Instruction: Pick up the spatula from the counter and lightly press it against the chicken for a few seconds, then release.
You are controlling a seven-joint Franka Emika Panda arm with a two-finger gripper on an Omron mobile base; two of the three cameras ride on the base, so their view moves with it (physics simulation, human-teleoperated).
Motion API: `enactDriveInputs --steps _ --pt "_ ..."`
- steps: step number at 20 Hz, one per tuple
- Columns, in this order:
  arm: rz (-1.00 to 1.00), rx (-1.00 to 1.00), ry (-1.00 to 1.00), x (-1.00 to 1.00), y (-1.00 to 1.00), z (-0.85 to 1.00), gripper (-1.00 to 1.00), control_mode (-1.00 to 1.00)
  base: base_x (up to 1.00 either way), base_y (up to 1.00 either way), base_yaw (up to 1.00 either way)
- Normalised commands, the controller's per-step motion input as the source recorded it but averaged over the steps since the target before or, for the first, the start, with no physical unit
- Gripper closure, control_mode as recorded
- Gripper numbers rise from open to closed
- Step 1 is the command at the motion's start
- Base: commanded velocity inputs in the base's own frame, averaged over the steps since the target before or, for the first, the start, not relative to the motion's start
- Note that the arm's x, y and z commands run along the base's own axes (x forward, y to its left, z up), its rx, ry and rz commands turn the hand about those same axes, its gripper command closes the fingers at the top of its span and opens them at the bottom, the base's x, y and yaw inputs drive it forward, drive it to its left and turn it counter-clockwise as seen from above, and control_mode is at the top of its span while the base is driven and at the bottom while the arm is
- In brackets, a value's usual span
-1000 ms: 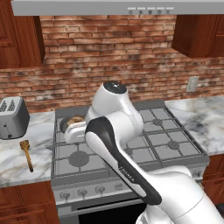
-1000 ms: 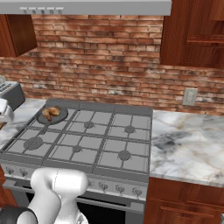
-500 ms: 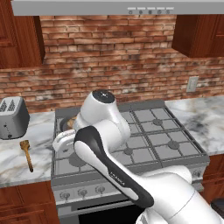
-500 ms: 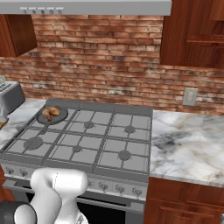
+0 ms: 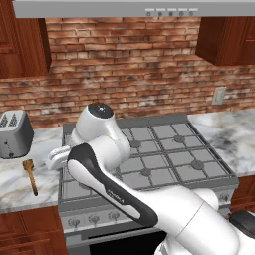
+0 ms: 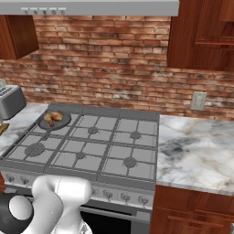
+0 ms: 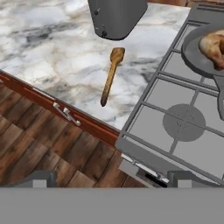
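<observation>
Grey-white veined marble surface (image 5: 12,187), left stretch. It carries the task's tool and runs up to the left edge of the stove.

Grey gas stove with dark grates (image 5: 164,149). Burners look unlit. Only the back-left burner is occupied.

White robot arm with dark joints (image 5: 107,187). It is swung out to the left, over the stove's left edge, toward the left stretch of surface.

Grey two-slot toaster (image 5: 15,133). It stands toward the back of that surface and is not part of the job.

Dark round frying pan (image 6: 66,122) on the back-left burner. The browned piece of chicken (image 6: 54,117) lies inside it, nothing touching it.

Wooden spatula, flat blade and long thin handle (image 7: 111,74). It lies flat on the marble between the toaster and the front edge. The blade points at the toaster and sits near it but apart. The handle end points toward the front edge. It is well apart from the pan, untouched.

Claw (image 7: 113,180). The two dark tips stand far apart at the bottom corners of the hand view, jaws spread wide with nothing between them. It is high up and about over the front edge, with wood flooring below it. The spatula is ahead of it, not between the tips.

Progress, as I judge it:
- Nothing is done; this is the reach toward the pick-up.
- The claw has yet to come in over the handle and descend.
- It must then close on the handle and lift.
- The carry right to the pan follows.
- Then the light press on the chicken, the hold, and the release.
</observation>
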Motion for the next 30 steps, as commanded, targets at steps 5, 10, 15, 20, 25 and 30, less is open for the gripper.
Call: enactDriveInputs --steps 5,10,15,20,25,30 --pt "-0.06 0.00 0.00 0.15 0.41 -0.05 -1.00 -1.00 0.00 0.00 0.00" --pt "-0.07 -0.01 0.00 0.11 0.36 -0.23 -1.00 -1.00 0.00 0.00 0.00" --pt "-0.08 0.00 0.00 0.13 0.24 -0.30 -1.00 -1.00 0.00 0.00 0.00" --pt "-0.10 0.00 0.00 0.12 0.15 -0.22 -1.00 -1.00 0.00 0.00 0.00" --pt "-0.06 0.00 0.00 0.11 0.14 -0.14 -1.00 -1.00 0.00 0.00 0.00" --pt "-0.03 0.01 0.00 0.19 0.14 -0.02 -1.00 -1.00 0.00 0.00 0.00"
